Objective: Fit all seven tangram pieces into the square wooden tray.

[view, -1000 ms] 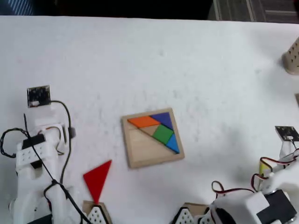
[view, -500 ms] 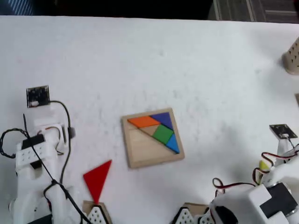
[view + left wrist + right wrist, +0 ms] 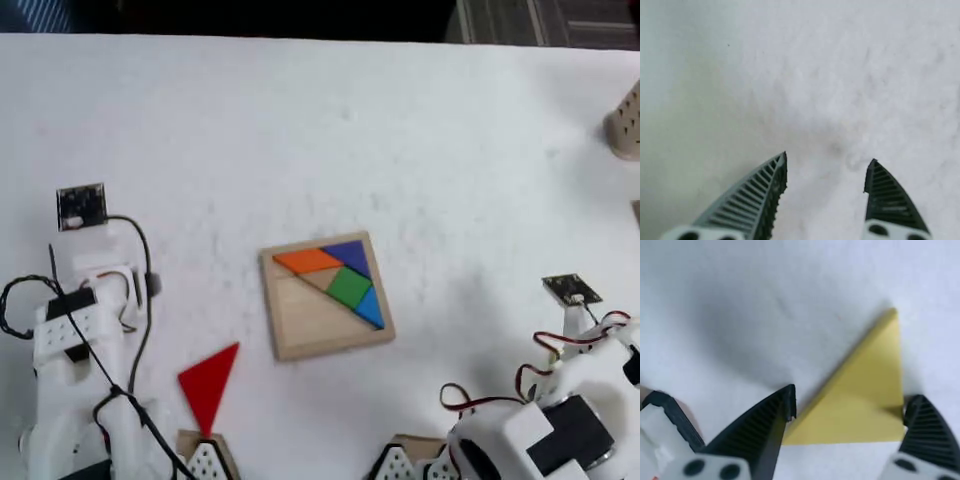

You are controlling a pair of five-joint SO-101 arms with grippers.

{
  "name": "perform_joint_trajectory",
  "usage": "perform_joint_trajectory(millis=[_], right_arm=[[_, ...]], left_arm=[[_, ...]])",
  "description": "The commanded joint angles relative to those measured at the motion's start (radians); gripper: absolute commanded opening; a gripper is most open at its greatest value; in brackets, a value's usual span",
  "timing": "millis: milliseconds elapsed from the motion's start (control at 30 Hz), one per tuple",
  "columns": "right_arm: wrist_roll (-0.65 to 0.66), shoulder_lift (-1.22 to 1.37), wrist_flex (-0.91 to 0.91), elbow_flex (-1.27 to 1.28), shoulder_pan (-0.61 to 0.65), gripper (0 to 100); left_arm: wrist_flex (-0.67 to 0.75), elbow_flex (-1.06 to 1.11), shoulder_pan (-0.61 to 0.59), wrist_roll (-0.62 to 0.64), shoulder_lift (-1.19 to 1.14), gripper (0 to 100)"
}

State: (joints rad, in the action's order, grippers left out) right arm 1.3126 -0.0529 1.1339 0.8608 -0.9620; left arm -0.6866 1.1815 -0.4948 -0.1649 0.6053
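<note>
Right gripper [image 3: 851, 404] spread open, jaws flanking a yellow triangle [image 3: 865, 405] flat on the table [image 3: 740, 300]. Left gripper [image 3: 828, 159] also open, above bare table. In the high view, tray [image 3: 305, 322] mid-table with coloured pieces [image 3: 349, 287] along one side; red triangle [image 3: 208, 380] apart, nearer the left arm.

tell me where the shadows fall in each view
High view: a faint shadow on the table between the tray and the right arm. Left wrist view: a dim patch ahead of the open left gripper. Right wrist view: a broad dark shadow beside the yellow triangle that the open right gripper straddles.
</note>
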Motion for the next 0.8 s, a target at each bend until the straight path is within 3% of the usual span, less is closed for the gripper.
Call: perform_joint_trajectory(millis=[0,100,367,533,767], right_arm=[[0.009,0.001,-0.001,0.015,0.03,31.3],[0.003,0.001,0.001,0.008,0.101,27.7],[-0.247,-0.001,0.048,-0.135,0.223,21.8],[-0.245,-0.001,0.206,-0.27,0.18,21.8],[-0.152,-0.001,0.232,-0.331,0.015,21.9]], left_arm=[[-0.008,-0.002,-0.013,-0.011,0.038,16],[-0.008,-0.002,-0.013,-0.011,0.038,16],[-0.008,-0.003,-0.027,-0.011,0.039,16],[-0.008,-0.003,-0.027,-0.011,0.039,16],[-0.006,-0.003,-0.027,-0.011,0.039,16]])
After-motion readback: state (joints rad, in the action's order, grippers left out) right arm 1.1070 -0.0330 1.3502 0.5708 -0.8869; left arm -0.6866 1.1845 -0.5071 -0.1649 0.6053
